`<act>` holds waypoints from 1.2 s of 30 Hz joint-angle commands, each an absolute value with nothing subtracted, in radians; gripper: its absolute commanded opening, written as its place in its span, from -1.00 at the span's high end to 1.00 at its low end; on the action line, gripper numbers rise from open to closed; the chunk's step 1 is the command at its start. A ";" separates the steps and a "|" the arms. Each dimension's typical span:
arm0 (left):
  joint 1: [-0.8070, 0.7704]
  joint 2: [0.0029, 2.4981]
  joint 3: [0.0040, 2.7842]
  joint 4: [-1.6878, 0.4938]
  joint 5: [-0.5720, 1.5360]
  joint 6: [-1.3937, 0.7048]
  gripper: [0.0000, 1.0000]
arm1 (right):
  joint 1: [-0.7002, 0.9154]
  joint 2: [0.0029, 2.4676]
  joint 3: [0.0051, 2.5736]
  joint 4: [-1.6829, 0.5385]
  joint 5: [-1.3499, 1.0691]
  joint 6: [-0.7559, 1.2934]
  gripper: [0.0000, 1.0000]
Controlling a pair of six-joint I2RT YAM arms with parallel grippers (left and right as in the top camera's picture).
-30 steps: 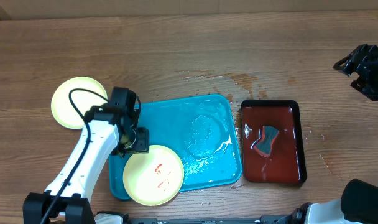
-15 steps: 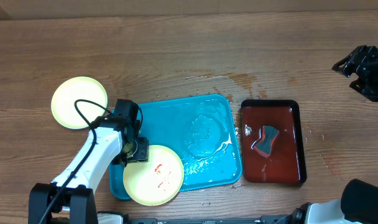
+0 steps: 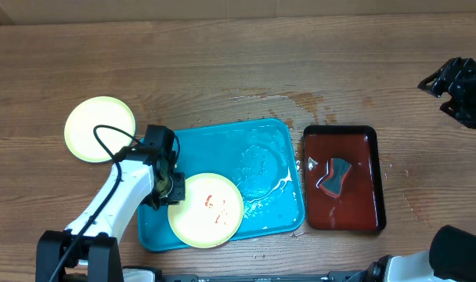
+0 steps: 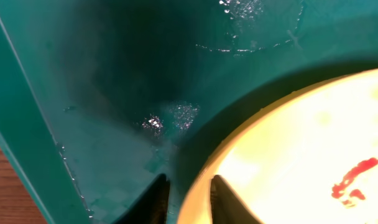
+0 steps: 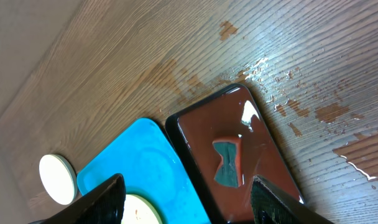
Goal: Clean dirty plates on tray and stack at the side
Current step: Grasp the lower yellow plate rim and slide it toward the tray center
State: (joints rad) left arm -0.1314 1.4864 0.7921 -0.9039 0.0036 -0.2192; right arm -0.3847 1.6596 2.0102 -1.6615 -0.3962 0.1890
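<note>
Left claw: tips apart and opening at rim of smeared plate. Tips cut off at wrist-view edge, hidden under wrist from overhead.
Right claw: tips wide apart, nothing between.
Plates seen: 2. Smeared plate lies in turquoise tray, near-left part. Plain plate on desk left of tray; single or stacked, cannot tell.
Trays: 2. Dark red-brown tray holds 1 grey-blue piece.

In my left wrist view only the tips of my left jaws clear the bottom edge, straddling the rim of a plate cut off at right and bottom; whether they pinch it lies out of frame. Overhead, the grey piece at right is too small to name.
</note>
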 commanded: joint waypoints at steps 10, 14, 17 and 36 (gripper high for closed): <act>-0.138 1.492 0.787 -1.004 0.231 -0.323 -0.26 | -0.386 1.646 2.020 -1.660 -0.406 0.181 -0.33; -0.138 1.492 0.780 -1.080 0.268 -0.411 -0.35 | -0.386 1.646 2.020 -1.660 -0.406 0.181 -0.33; -0.138 1.492 0.749 -1.086 0.332 -0.477 -0.32 | -0.386 1.646 2.020 -1.662 -0.406 0.181 -0.33; -0.138 1.492 0.655 -0.992 0.348 -0.801 0.91 | -0.386 1.646 2.020 -1.662 -0.406 0.181 -0.33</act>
State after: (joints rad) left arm -0.1314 1.4868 0.6609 -1.0042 0.3592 -0.7544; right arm -0.3843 1.6596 2.0102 -1.6650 -0.3962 0.1860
